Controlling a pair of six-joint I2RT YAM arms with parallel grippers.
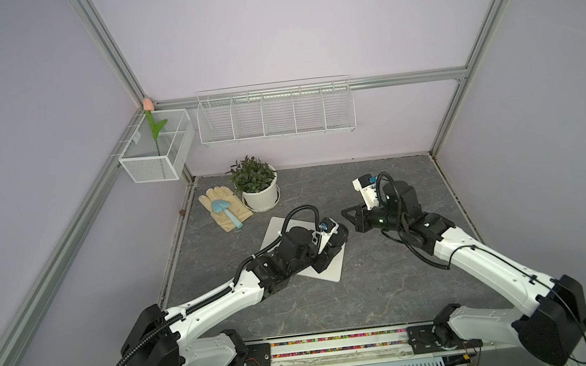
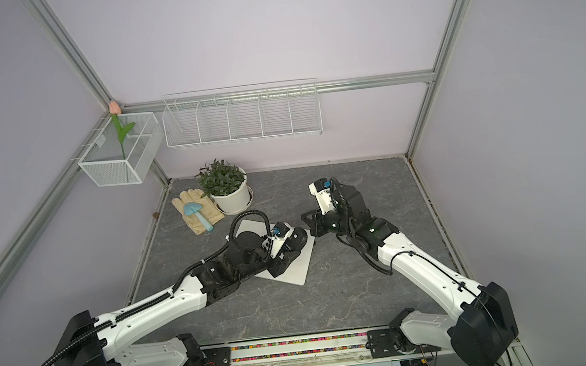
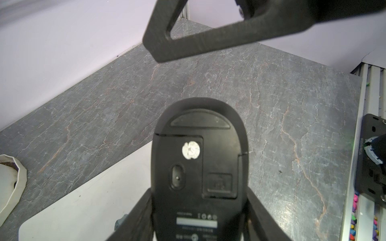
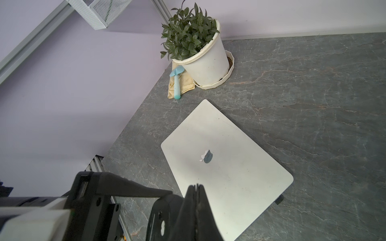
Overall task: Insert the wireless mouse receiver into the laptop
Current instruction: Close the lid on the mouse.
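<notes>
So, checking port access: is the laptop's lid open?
No, the laptop lies closed and flat, its lid logo facing up.

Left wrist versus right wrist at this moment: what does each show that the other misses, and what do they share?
Left wrist only: the printed label on the underside of the mouse clamped in the left gripper.
Right wrist only: the whole apple logo, the plant, glove and blue trowel, and the right gripper with fingers pressed shut.
Both: the mouse underside with its round white sticker, the laptop, the grey table, the pot saucer, and part of the opposite arm's gripper. I cannot identify the receiver in either.
</notes>
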